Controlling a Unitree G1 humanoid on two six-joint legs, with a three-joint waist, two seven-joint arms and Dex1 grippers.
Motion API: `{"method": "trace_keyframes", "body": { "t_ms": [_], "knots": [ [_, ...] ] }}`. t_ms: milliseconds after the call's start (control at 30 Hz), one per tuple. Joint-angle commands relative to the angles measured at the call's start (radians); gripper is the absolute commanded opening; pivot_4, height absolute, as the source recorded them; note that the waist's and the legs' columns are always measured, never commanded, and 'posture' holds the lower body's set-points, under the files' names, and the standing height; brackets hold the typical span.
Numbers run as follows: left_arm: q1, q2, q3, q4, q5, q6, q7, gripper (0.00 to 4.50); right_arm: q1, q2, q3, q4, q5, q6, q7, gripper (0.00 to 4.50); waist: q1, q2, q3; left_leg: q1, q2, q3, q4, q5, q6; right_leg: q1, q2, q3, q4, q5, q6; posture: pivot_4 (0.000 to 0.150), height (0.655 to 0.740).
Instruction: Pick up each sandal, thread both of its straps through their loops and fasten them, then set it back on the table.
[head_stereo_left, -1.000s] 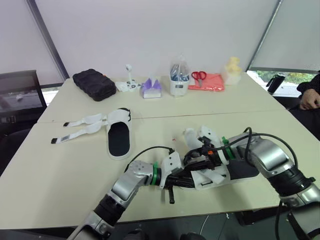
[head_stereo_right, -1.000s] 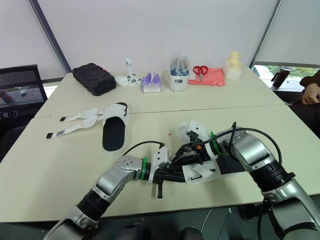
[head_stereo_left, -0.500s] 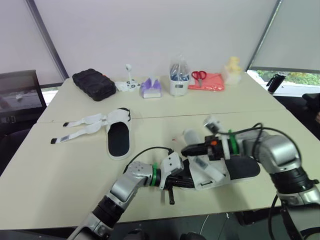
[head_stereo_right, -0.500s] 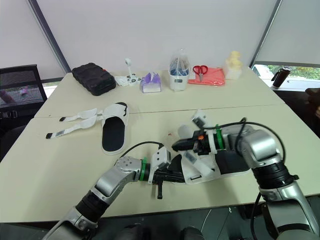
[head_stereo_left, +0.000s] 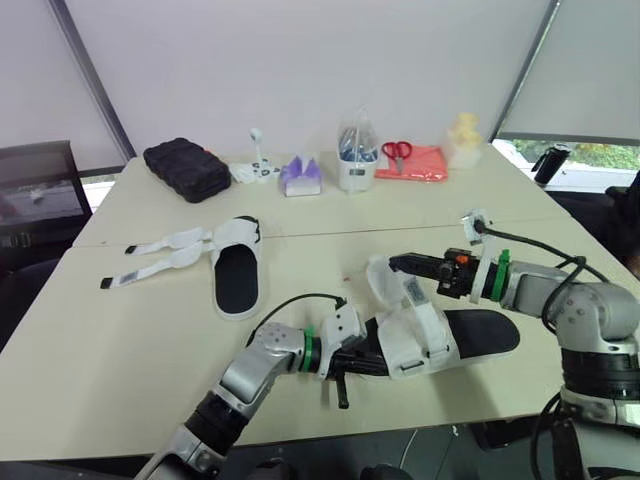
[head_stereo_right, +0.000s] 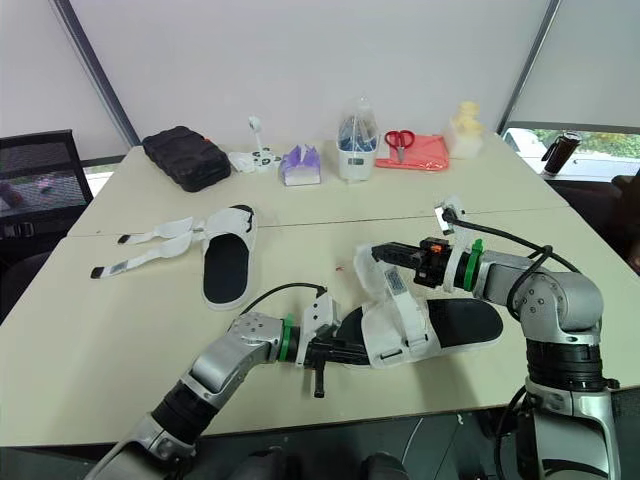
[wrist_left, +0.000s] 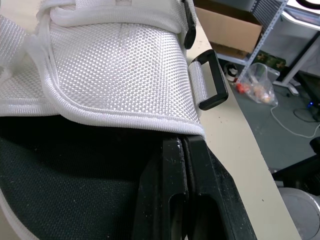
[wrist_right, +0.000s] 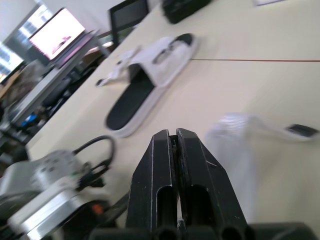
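Observation:
The near sandal (head_stereo_left: 470, 332), with a black sole and white upper, lies flat near the table's front edge. One of its straps (head_stereo_left: 425, 330) crosses the upper, and a white flap (head_stereo_left: 379, 279) stands up at its far side. My left gripper (head_stereo_left: 362, 361) lies at the sandal's toe end, shut, its tips (wrist_left: 182, 145) tucked under the upper's edge beside a black loop (wrist_left: 210, 80). My right gripper (head_stereo_left: 394, 263) hovers shut and empty just above the flap. The second sandal (head_stereo_left: 238, 272) lies at the left, its straps (head_stereo_left: 160, 252) spread open.
Along the far edge stand a black case (head_stereo_left: 187, 168), a purple pack (head_stereo_left: 300, 177), a white container (head_stereo_left: 358, 160), red scissors (head_stereo_left: 397, 150) on a red cloth (head_stereo_left: 420, 165) and a yellow figure (head_stereo_left: 465, 135). The table's front edge (head_stereo_left: 420, 425) is close below the near sandal.
My right gripper has come off the near sandal's straps, drawing back to the right and upward with nothing in it. The left gripper has stayed at the sandal.

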Motion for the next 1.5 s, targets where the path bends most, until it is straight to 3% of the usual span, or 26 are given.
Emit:
{"method": "trace_keyframes", "body": {
  "t_ms": [33, 567, 900, 933, 1033, 1200, 1333, 1500],
  "knots": [
    [0.022, 0.01, -0.022, 0.013, 0.011, 0.027, 0.008, 0.0, -0.011, -0.002, 0.006, 0.042, -0.069, -0.071, -0.061, 0.04, -0.001, 0.0, 0.0, 0.0, 0.0, 0.0, 0.0, 0.0, 0.0, 0.0, 0.0, 0.0, 0.0, 0.0, 0.0, 0.15, 0.74],
    [0.028, 0.008, -0.02, 0.005, 0.006, 0.038, 0.023, 0.0, -0.048, 0.025, 0.117, 0.176, -0.208, -0.119, -0.124, 0.04, -0.007, 0.0, 0.0, 0.0, 0.0, 0.001, 0.0, 0.0, 0.0, 0.0, 0.001, 0.0, 0.0, 0.0, 0.0, 0.15, 0.74],
    [0.028, 0.001, -0.021, 0.012, 0.01, 0.027, 0.031, 0.0, -0.067, -0.034, 0.313, 0.245, -0.366, -0.207, -0.045, 0.04, -0.025, 0.0, 0.0, 0.002, 0.0, 0.001, 0.001, 0.0, 0.0, 0.002, 0.002, 0.0, 0.0, 0.0, 0.0, 0.15, 0.74],
    [0.026, 0.001, -0.022, 0.016, 0.013, 0.021, 0.03, 0.0, -0.072, -0.038, 0.319, 0.244, -0.369, -0.209, -0.031, 0.67, -0.024, 0.0, 0.0, 0.002, 0.0, 0.001, 0.001, 0.0, 0.0, 0.002, 0.002, 0.0, 0.0, 0.0, 0.0, 0.15, 0.74],
    [0.013, -0.006, -0.019, 0.036, 0.019, 0.0, 0.033, 0.0, -0.083, -0.04, 0.313, 0.249, -0.378, -0.216, -0.018, 1.94, -0.023, 0.0, 0.0, 0.001, 0.0, 0.001, 0.001, 0.0, 0.0, 0.002, 0.002, 0.0, 0.0, 0.0, 0.0, 0.15, 0.74],
    [-0.025, -0.023, -0.001, 0.101, 0.035, -0.05, 0.055, 0.0, -0.118, -0.056, 0.241, 0.271, -0.362, -0.232, 0.011, 4.47, -0.021, 0.0, 0.0, 0.001, 0.0, 0.001, 0.001, 0.0, 0.0, 0.002, 0.002, 0.0, 0.0, 0.0, 0.0, 0.15, 0.74],
    [-0.061, -0.027, 0.01, 0.162, 0.047, -0.099, 0.058, 0.0, -0.173, -0.093, 0.193, 0.311, -0.355, -0.265, 0.061, 4.47, -0.022, 0.0, 0.0, 0.001, -0.001, 0.001, 0.003, 0.0, 0.0, 0.002, 0.001, 0.0, 0.0, 0.0, 0.0, 0.15, 0.74],
    [-0.139, -0.042, 0.023, 0.281, 0.074, -0.189, 0.074, 0.0, -0.256, -0.092, 0.152, 0.318, -0.217, -0.14, 0.218, 4.47, -0.023, -0.001, 0.0, 0.001, -0.001, 0.001, 0.003, 0.0, 0.0, 0.002, 0.002, -0.001, 0.0, 0.001, 0.0, 0.15, 0.74]
  ]
}}
